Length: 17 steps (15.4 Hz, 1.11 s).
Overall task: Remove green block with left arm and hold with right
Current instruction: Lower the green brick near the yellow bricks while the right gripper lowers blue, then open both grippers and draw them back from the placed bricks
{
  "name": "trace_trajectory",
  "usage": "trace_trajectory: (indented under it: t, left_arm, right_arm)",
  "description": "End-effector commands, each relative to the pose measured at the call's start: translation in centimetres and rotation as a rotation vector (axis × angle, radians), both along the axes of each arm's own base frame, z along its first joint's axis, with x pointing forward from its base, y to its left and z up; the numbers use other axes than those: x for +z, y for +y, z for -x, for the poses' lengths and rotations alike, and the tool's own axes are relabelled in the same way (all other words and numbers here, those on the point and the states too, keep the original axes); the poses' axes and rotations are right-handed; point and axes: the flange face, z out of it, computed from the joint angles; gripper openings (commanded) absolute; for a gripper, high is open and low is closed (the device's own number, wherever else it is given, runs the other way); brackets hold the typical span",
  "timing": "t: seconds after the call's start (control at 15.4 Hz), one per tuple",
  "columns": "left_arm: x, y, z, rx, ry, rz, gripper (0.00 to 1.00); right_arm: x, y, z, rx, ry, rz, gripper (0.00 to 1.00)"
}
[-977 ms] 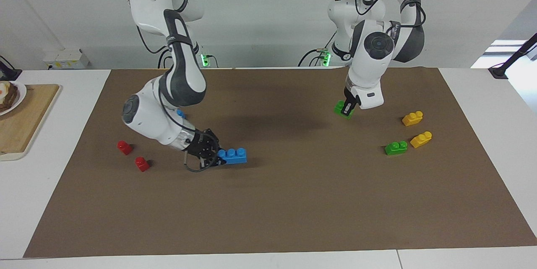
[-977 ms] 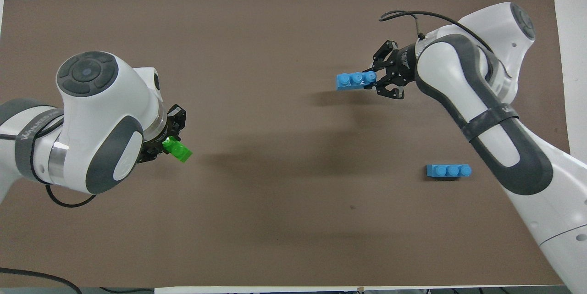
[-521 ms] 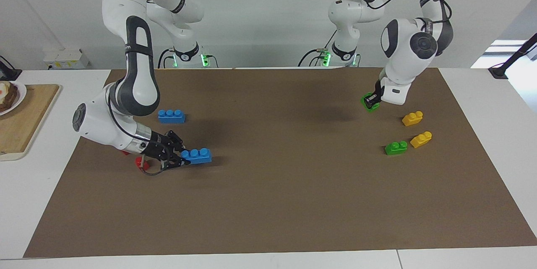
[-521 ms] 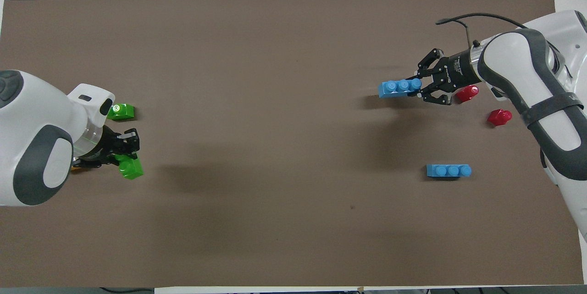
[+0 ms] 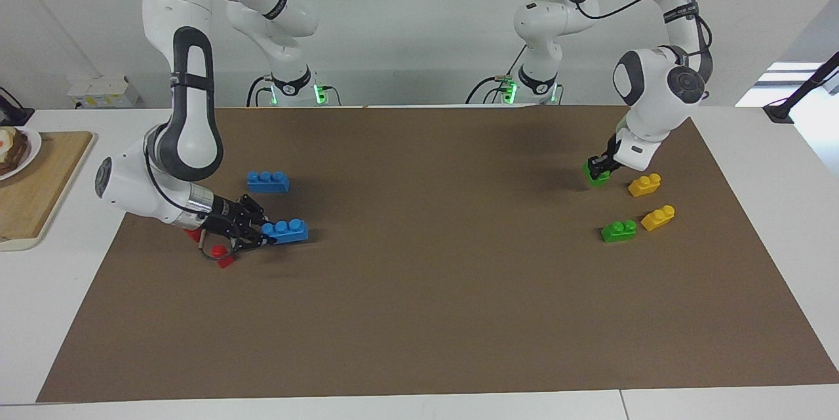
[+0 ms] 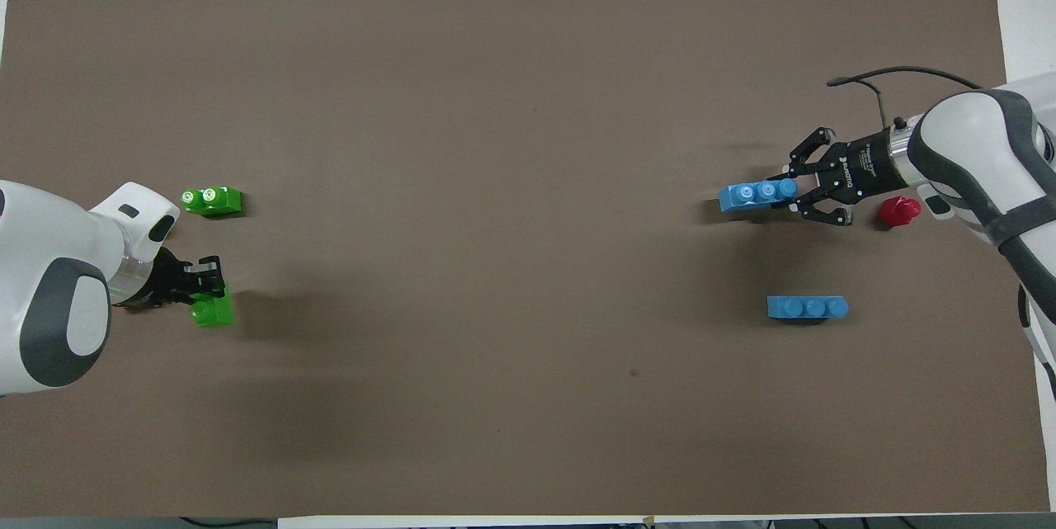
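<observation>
My left gripper (image 5: 598, 170) is shut on a green block (image 5: 594, 175) with two studs, low over the mat at the left arm's end of the table, beside a yellow block (image 5: 644, 185). From overhead, that green block (image 6: 211, 312) pokes out below the left gripper (image 6: 205, 296). My right gripper (image 5: 263, 235) is shut on one end of a blue three-stud brick (image 5: 286, 230), held level just above the mat at the right arm's end. The overhead view shows the same hold, right gripper (image 6: 799, 192) on blue brick (image 6: 755, 196).
A second green block (image 5: 619, 230) and another yellow block (image 5: 658, 217) lie on the brown mat (image 5: 432, 315) farther from the robots. A loose blue brick (image 5: 268, 181) and a red block (image 5: 225, 257) lie near the right gripper. A wooden board (image 5: 36, 190) sits off the mat.
Both arms have swung outward from the middle of the mat toward their own ends of the table and come lower, each still carrying its block.
</observation>
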Motion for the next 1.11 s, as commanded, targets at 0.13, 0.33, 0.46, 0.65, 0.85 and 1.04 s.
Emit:
trace_trajectory:
  t: [0.13,0.33,0.46,0.65,0.85,1.04]
  left_arm:
    - [-3.3,0.6,1.0,-0.016,-0.057,0.013,0.00]
    - [-3.4,0.2,0.9,-0.024,-0.060,0.013,0.00]
    - [-3.5,0.3,0.9,-0.026,-0.062,0.014,0.00]
    - [-4.3,0.3,1.4,-0.039,-0.074,0.014,0.01]
    - [-4.4,0.1,1.4,-0.049,-0.077,0.014,0.25]
    - [-4.4,0.0,1.5,-0.052,-0.076,0.014,0.68]
  right_arm:
    - [-0.3,-1.0,1.7,-0.006,-0.014,0.013,0.00]
    - [-1.0,-1.0,2.2,-0.025,-0.022,0.028,0.00]
    - [-1.3,-0.6,2.3,-0.032,-0.034,0.043,0.00]
    - [-1.5,-0.5,2.3,-0.038,-0.044,0.054,0.00]
    - [-1.6,-0.4,2.3,-0.035,-0.042,0.052,0.00]
    - [-1.2,0.0,2.0,-0.029,-0.045,0.050,0.88]
